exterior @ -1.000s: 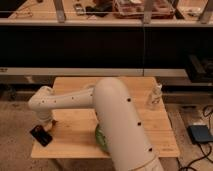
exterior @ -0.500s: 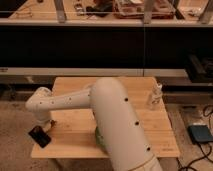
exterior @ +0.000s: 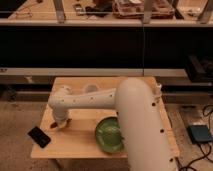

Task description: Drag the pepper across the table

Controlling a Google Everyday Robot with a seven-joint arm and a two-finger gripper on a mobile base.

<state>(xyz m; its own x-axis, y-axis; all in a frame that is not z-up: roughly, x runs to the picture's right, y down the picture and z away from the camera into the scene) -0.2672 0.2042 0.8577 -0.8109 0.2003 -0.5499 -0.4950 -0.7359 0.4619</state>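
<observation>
So gripper (exterior: 60,121) down at table (exterior: 82,147) left side, right over pepper (exterior: 65,122), phone (exterior: 39,136) nearby. Drag low, steady, away from phone.

No readable text, label or number anywhere; the gripper (exterior: 61,122) sits at the lower left.

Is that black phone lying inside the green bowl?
No. The black phone lies flat on the table near its left front corner, apart from the green bowl, while the end effector sits between them.
</observation>
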